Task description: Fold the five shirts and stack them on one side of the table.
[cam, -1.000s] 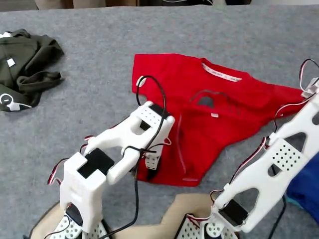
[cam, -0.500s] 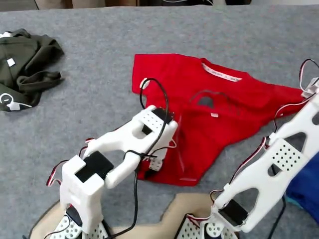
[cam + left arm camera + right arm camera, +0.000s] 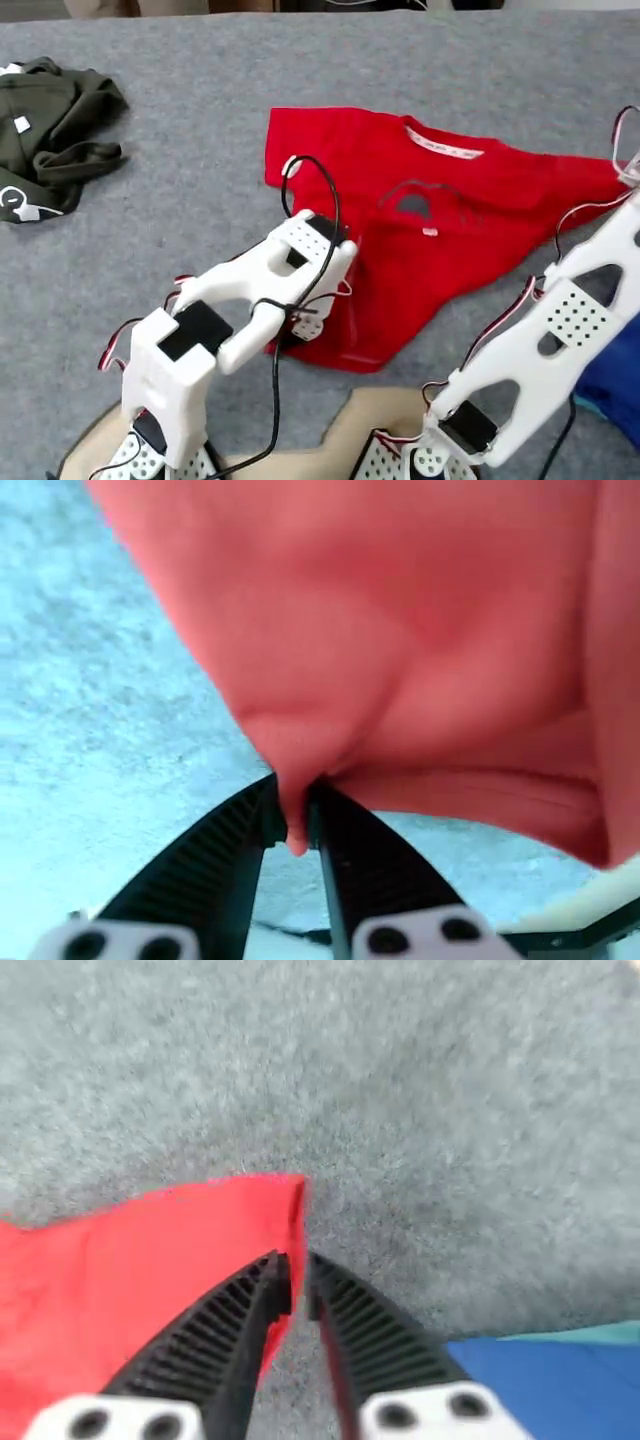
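Left claw (image 3: pixel 297 805) pinched shut on shirt (image 3: pixel 420 250) hem; cloth spreads ahead of it. Right claw (image 3: pixel 300 1265) narrow, opening at sleeve tip. Shirt's long axis runs claw to claw over worktop (image 3: pixel 200 150).

red shirt (image 3: pixel 450 215) spread mid-table, hem corner lifted; dark green shirt (image 3: pixel 50 125) crumpled well apart; blue shirt (image 3: pixel 618 388) near its sleeve.

We see the right gripper (image 3: pixel 297 1262) opening at the red shirt (image 3: pixel 130 1270) edge. Taking its fingers as 12 o'clock: shirt spreads toward 9, blue cloth (image 3: pixel 540 1380) at 4, grey felt (image 3: pixel 400 1080) ahead.
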Motion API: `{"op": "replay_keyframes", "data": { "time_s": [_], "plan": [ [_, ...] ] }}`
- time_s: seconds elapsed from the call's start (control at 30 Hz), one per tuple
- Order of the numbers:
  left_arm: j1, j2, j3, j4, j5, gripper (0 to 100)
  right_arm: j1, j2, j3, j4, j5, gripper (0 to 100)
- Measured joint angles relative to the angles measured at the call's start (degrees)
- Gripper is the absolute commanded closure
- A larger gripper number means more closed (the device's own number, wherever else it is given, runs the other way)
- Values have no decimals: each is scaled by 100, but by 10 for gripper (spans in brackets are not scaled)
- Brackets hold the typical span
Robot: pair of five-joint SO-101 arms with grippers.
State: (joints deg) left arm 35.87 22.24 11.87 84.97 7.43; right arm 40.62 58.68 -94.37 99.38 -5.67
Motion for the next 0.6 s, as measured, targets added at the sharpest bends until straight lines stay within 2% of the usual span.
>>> {"op": "replay_keyframes", "data": {
  "time_s": [0.1,0.27,0.47,0.6],
  "plan": [
    [-141,9,-316,457,-290,981,-18,-273,0,79,0,709],
    [-932,9,-1415,1284,-941,981,-264,-475,0,88,0,702],
    [-2523,9,-2497,1477,-2409,981,-809,-466,0,158,0,702],
    [-3464,18,-2760,1477,-3666,981,-1512,-466,0,176,0,702]
  ]
}}
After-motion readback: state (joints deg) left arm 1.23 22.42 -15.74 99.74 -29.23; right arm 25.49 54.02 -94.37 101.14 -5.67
